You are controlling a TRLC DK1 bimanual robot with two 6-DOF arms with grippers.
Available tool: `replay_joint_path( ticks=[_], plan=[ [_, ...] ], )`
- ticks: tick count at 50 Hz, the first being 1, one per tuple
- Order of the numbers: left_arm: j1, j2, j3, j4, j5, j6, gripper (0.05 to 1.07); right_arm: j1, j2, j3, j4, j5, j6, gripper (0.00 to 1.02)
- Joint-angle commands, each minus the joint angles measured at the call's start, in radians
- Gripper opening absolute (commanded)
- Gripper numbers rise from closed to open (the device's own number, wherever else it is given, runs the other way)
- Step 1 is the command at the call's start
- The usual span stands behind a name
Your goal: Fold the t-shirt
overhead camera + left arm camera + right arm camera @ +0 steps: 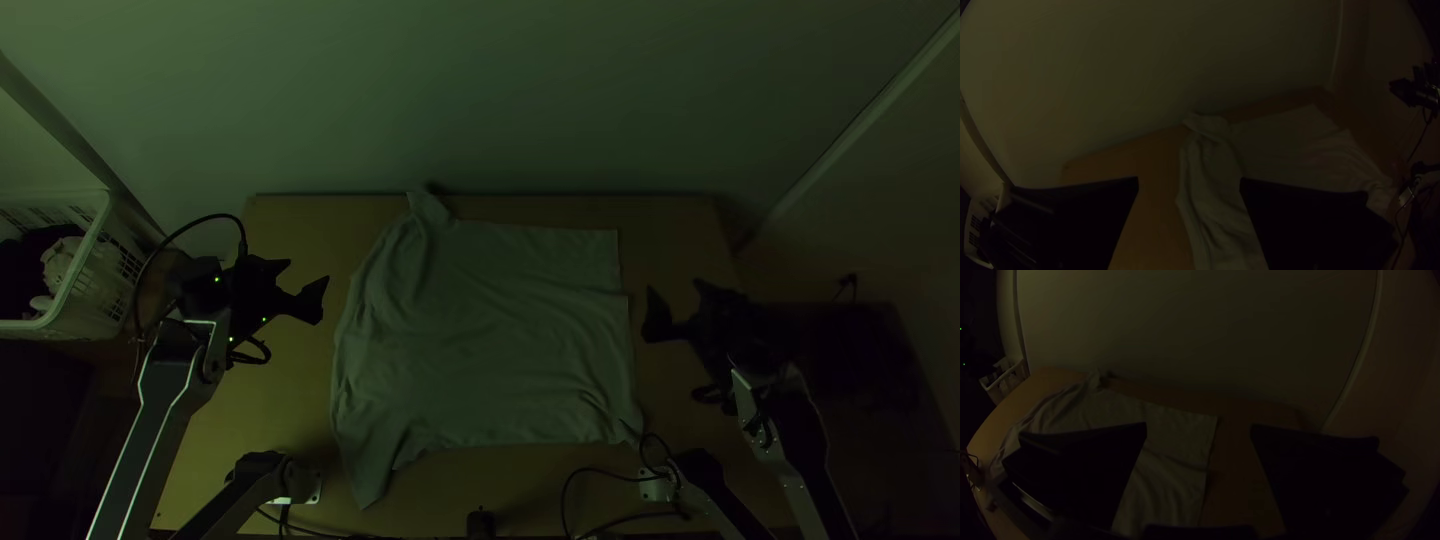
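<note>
The grey-green t-shirt (490,330) lies spread with wrinkles on the table, its straight edge toward the right arm; one narrow part points to the far edge, another to the near edge. My left gripper (308,282) stands open left of the shirt, and my right gripper (675,296) stands open to its right, both apart from it. In the left wrist view, the left gripper (1189,182) has bare table and part of the shirt (1210,195) between its fingers. The right wrist view has the right gripper (1199,429) wide apart, the shirt (1165,470) beyond it.
A white basket (85,275) with cloth in it stands left of the table (285,400). Cables (600,472) and a small black object (480,523) lie along the near edge. A pale wall (480,100) rises behind the far edge.
</note>
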Motion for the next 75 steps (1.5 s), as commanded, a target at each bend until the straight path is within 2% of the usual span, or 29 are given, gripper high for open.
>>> replay_joint_path(
  ticks=[1, 11, 14, 21, 27, 32, 36, 48, 75],
  plan=[
    [-0.018, 0.121, 0.153, -0.076, -0.002, 0.002, 1.03, 0.012, 0.135, 0.138, -0.070, 0.007, 0.048, 0.95],
    [-0.045, 0.375, 0.375, -0.215, -0.002, 0.008, 1.03, 0.010, 0.363, 0.413, -0.258, -0.013, 0.051, 0.95],
    [-0.045, 0.444, 0.439, -0.217, -0.002, 0.009, 1.03, 0.001, 0.437, 0.492, -0.312, -0.017, 0.051, 0.95],
    [-0.064, 0.633, 0.646, -0.307, -0.001, 0.017, 1.03, -0.002, 0.610, 0.678, -0.424, -0.053, 0.060, 0.95],
    [-0.070, 0.765, 0.821, -0.381, -0.002, 0.000, 1.03, 0.004, 0.770, 0.842, -0.558, -0.056, 0.043, 0.98],
    [-0.070, 0.855, 0.936, -0.438, -0.002, -0.014, 1.03, 0.009, 0.840, 0.907, -0.570, -0.117, 0.050, 0.97],
    [-0.076, 0.904, 1.002, -0.471, -0.002, -0.020, 1.02, 0.009, 0.888, 0.948, -0.568, -0.134, 0.057, 0.97],
    [-0.123, 1.010, 1.104, -0.522, -0.002, -0.032, 1.02, 0.004, 1.007, 1.009, -0.573, -0.134, 0.039, 0.98],
    [-0.117, 1.208, 1.142, -0.445, -0.045, -0.017, 1.02, -0.056, 1.277, 1.068, -0.588, -0.134, 0.019, 0.97]
  ],
)
